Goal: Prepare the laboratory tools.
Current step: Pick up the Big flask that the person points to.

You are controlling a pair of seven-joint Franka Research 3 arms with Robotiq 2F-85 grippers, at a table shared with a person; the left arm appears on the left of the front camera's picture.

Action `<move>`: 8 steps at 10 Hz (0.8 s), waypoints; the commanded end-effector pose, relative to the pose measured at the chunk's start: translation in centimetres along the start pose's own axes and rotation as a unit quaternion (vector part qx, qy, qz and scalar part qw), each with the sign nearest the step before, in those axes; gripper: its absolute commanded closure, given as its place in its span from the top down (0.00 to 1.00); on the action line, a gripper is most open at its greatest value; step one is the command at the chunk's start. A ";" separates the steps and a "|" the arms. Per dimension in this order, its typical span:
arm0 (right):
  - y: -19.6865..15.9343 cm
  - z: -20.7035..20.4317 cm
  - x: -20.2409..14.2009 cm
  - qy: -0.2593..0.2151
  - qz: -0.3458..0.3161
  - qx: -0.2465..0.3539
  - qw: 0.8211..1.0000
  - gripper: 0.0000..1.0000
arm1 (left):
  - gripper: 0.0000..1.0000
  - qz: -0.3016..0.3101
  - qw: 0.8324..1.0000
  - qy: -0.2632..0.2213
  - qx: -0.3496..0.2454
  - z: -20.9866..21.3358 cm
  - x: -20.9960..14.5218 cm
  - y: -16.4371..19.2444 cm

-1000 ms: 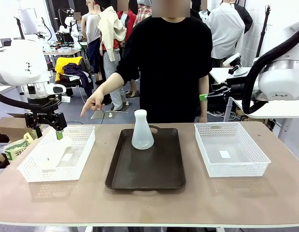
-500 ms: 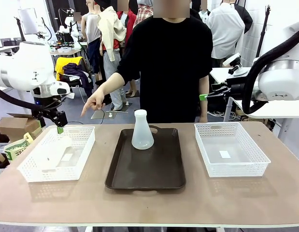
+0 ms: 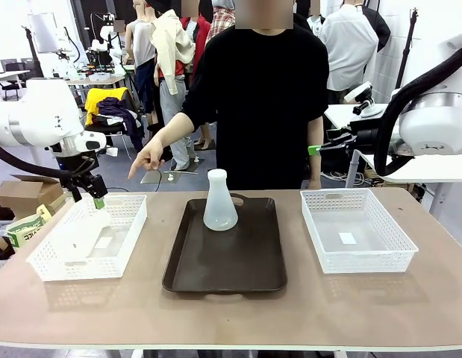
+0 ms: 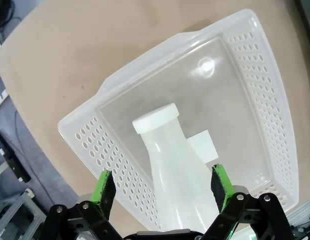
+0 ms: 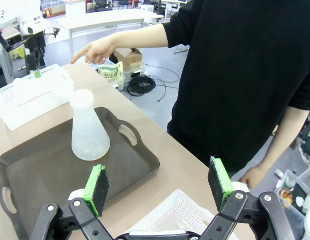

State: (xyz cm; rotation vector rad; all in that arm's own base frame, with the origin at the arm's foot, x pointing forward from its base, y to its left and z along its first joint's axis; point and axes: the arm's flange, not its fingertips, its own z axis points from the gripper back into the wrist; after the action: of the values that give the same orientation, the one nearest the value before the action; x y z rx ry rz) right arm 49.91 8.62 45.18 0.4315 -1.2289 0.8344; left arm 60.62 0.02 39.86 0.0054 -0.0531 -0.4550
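We have one flask [image 3: 219, 203] on the centre tray [image 3: 231, 262]; the second flask [image 4: 176, 167] lies in the left-side basket [image 4: 257, 95]. Left gripper [image 4: 162, 184] and right gripper [image 5: 158, 185] gape empty.

The tabletop [image 3: 231, 313] is light brown and smooth. Three things sit right on it in a row. A white basket [image 3: 77, 270] with little holes is at the left of the frame. A dark brown tray [image 3: 231, 257] with handles is in the middle. A second white basket [image 3: 369, 262] is at the right. They do not touch each other.
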 end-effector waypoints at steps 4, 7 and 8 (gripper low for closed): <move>0.0 0.1 0.1 0.008 -0.005 -0.001 1.000 1.00 | 1.00 0.005 1.000 -0.008 -0.030 -2.5 0.4 1.5; 0.0 0.1 0.1 0.008 -0.005 -0.001 1.000 1.00 | 1.00 0.003 1.000 -0.011 -0.029 -4.8 0.9 1.6; 0.0 0.1 0.1 0.008 -0.005 -0.001 1.000 1.00 | 1.00 0.004 1.000 -0.014 -0.027 -5.4 1.3 1.7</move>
State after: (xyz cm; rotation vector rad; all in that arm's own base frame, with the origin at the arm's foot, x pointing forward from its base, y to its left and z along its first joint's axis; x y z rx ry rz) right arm 49.91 8.61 45.18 0.4314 -1.2290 0.8343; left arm 62.23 0.80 34.61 -0.0480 -0.0431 -0.4410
